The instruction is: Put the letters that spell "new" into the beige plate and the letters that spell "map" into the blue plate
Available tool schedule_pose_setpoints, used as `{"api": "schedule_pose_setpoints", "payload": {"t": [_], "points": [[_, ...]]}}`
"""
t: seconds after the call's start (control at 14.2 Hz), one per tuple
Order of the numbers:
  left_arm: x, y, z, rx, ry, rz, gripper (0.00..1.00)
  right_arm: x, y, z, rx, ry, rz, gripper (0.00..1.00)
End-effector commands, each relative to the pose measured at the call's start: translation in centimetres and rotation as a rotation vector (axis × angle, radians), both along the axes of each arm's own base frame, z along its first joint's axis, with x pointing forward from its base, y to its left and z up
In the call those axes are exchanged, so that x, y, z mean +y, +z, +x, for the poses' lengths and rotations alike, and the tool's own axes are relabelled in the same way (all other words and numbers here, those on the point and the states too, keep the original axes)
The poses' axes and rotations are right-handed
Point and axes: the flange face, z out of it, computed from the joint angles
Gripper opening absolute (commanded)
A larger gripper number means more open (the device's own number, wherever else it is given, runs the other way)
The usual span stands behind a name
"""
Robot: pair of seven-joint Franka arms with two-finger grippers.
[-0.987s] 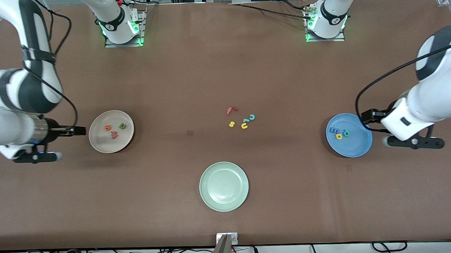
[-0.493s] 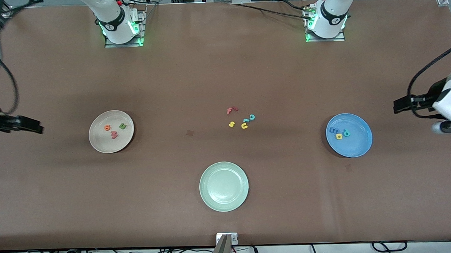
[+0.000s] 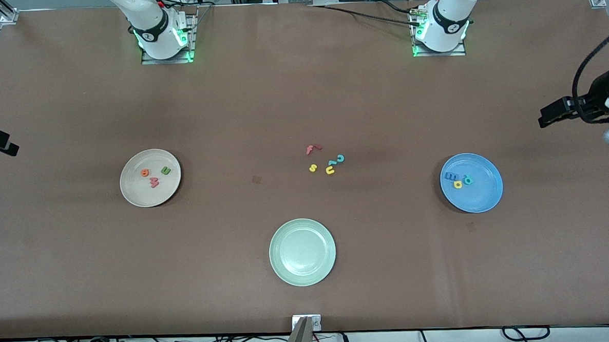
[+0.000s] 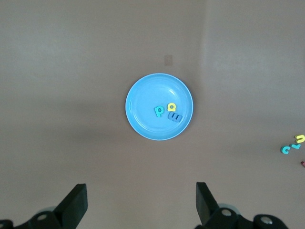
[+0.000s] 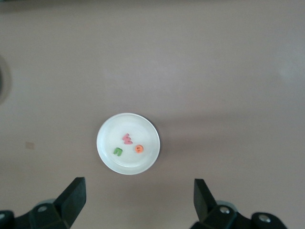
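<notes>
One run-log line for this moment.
new letters: in beige plate | map letters: in blue plate | left gripper: open, empty | right gripper: open, empty

The surface (image 3: pixel 281 100) looks matt brown, like paper or thin sheeting, with faint creases. The blue plate (image 4: pixel 159 106) has a smooth, glossy finish that catches light, like hard plastic. The beige plate (image 5: pixel 128 143) is smooth with a softer sheen, and the pale green plate (image 3: pixel 302 252) shines mildly too. The letters (image 3: pixel 153 176) in it look matt and soft, like foam. Both hands' fingers (image 4: pixel 74 206) appear dull black plastic.
</notes>
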Motion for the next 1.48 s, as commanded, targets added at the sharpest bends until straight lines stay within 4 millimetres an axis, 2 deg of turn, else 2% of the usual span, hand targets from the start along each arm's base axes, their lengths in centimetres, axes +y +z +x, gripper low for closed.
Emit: {"api": "schedule_pose_setpoints", "payload": {"t": [0.0, 0.14, 0.28, 0.56, 0.92, 1.41], "points": [[0.8, 0.9, -2.3, -0.053, -0.045, -0.014, 1.00, 0.8, -1.0, -2.1, 0.021, 0.021, -0.041, 1.00], [1.8, 0.3, -2.3, -0.066, -0.032, -0.014, 1.00, 0.9, -1.8, -4.2, 0.002, 0.023, -0.033, 1.00], [1.7, 0.3, -2.9, -0.092, -0.034, -0.012, 1.00, 0.9, -2.2, -6.0, -0.015, 0.024, -0.026, 1.00], [1.8, -0.1, -3.8, -0.077, -0.030, -0.013, 1.00, 1.0, -1.7, -6.2, -0.004, 0.027, -0.021, 1.00], [0.9, 0.2, -3.5, -0.082, -0.046, -0.012, 1.00, 1.1, -1.8, -6.1, 0.000, 0.032, -0.024, 1.00], [0.7, 0.1, -3.5, -0.073, -0.050, -0.013, 1.00, 1.0, -2.1, -6.0, 0.002, 0.033, -0.024, 1.00]]}}
